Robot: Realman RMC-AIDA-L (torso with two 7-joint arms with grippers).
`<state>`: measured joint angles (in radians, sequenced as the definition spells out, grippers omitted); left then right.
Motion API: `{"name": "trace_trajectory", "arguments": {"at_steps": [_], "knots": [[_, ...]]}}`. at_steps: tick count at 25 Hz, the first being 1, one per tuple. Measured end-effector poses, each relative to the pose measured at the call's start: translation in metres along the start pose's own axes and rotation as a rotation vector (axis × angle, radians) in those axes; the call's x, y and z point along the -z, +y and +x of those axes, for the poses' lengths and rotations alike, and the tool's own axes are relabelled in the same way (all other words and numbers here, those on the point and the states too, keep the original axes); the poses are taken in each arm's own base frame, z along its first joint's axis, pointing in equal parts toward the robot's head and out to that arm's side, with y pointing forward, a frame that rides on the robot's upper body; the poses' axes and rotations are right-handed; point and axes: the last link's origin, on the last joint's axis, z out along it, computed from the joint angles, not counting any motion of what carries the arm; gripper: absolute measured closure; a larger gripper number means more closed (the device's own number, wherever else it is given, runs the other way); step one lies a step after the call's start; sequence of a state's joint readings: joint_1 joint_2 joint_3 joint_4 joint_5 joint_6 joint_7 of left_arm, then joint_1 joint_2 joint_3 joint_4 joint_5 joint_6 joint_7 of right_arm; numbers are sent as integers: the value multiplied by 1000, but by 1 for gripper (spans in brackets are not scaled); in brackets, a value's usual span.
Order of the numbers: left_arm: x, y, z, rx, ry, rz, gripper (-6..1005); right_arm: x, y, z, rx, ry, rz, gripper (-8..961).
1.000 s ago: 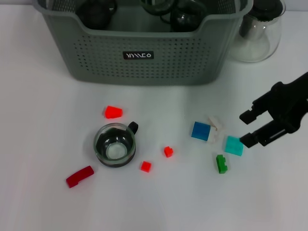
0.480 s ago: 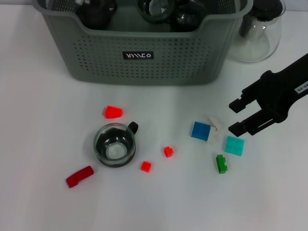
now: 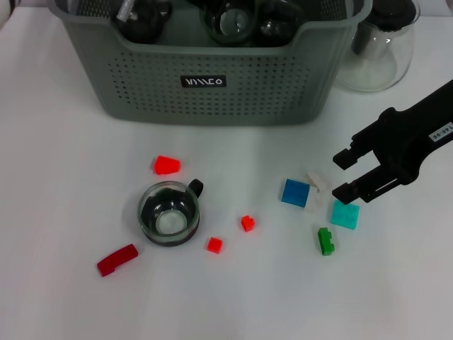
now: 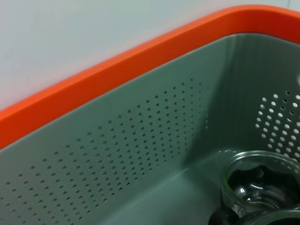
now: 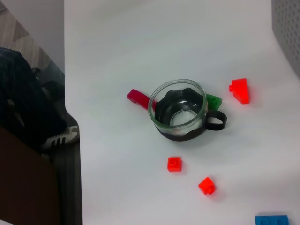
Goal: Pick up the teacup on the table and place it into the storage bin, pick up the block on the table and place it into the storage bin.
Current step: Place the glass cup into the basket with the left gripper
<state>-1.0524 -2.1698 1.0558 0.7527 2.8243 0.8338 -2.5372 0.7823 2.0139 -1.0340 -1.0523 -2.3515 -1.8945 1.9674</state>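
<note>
In the head view the right hand [image 3: 341, 173] reaches in from the right edge, its black fingers spread and empty, hovering well above the white worktop [image 3: 64, 184]. The teacup [image 3: 169, 213] stands upright at lower left of centre, with red blocks around it. The storage bin [image 3: 205, 78] fills the top centre. The left hand's state cannot be told
</note>
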Motion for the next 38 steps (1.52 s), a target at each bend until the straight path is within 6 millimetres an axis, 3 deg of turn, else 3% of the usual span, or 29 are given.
{"name": "trace_trajectory", "arguments": {"at_steps": [22,38], "knots": [[-1,4,2,9,6,-3,958,-2,0,-1,21,22,-6,276],[-12,10,-11,0,-25,-4,957,-5,1,0,12,23,-14,276]]}}
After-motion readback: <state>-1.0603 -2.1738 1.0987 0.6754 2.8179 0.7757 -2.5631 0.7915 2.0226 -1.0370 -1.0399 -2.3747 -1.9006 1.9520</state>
